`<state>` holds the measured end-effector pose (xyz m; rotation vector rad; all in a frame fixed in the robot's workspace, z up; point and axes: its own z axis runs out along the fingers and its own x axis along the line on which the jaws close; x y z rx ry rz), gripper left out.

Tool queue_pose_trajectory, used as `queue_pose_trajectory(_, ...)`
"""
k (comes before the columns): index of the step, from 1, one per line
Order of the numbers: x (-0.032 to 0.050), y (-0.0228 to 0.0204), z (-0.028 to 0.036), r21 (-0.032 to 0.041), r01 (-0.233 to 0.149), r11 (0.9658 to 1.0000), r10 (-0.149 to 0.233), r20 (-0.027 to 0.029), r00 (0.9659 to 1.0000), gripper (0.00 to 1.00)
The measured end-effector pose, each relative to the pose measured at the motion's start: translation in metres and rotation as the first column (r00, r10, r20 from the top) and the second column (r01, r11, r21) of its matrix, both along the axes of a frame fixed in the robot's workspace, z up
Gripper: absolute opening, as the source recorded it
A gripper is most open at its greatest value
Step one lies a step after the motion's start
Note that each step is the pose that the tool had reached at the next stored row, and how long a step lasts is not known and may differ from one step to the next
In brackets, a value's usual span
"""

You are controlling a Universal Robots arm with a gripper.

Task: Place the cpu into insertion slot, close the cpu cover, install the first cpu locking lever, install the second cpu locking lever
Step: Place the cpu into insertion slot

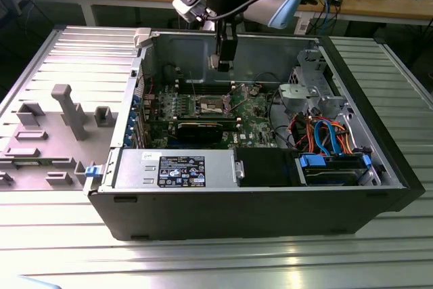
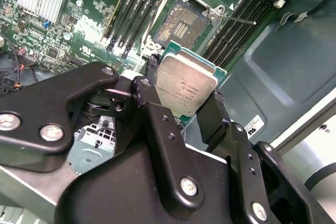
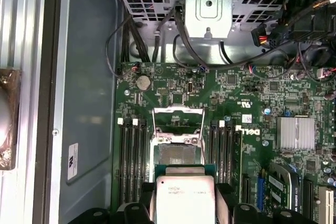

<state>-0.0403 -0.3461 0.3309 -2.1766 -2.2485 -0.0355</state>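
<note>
While the fingers clamp the cpu by opposite edges, it hangs above the bare slot; cover stands open.

The exterior view faces the slot from far above; both wrist views share that slot, close above it.

One cpu, one insertion slot, one cpu cover, two fingers, two memory-slot banks, one heatsink.
</note>
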Motion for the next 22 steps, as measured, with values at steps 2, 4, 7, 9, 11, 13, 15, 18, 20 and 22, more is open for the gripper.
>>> queue_pose_trajectory(2,0.0,0.0,-0.001,0.0,0.008,1.0,-0.008,-0.0067,0.9999,0.55)
queue_pose_trajectory(4,0.0,0.0,-0.0019,-0.0002,0.014,0.9999,-0.014,-0.0135,0.9998,0.55)
queue_pose_trajectory(7,0.0,0.0,-0.0031,-0.0004,0.022,0.9998,-0.022,-0.0234,0.9995,0.55)
queue_pose_trajectory(9,0.0,0.0,-0.0036,-0.0004,0.025,0.9997,-0.025,-0.0268,0.9993,0.55)
queue_pose_trajectory(11,0.0,0.0,-0.004,-0.0005,0.028,0.9996,-0.028,-0.03,0.9992,0.55)
queue_pose_trajectory(13,0.0,0.0,-0.0048,-0.0007,0.033,0.9994,-0.033,-0.0356,0.9988,0.55)
queue_pose_trajectory(15,-0.0001,0.0,-0.0051,-0.0009,0.036,0.9993,-0.036,-0.0391,0.9986,0.55)
queue_pose_trajectory(18,-0.0001,0.0,-0.0052,-0.0008,0.036,0.9993,-0.036,-0.0393,0.9986,0.55)
queue_pose_trajectory(20,-0.0001,0.0,-0.0052,-0.0008,0.036,0.9993,-0.036,-0.0396,0.9986,0.55)
queue_pose_trajectory(22,0.0,0.0,-0.0053,-0.0008,0.036,0.9993,-0.036,-0.0404,0.9985,0.55)
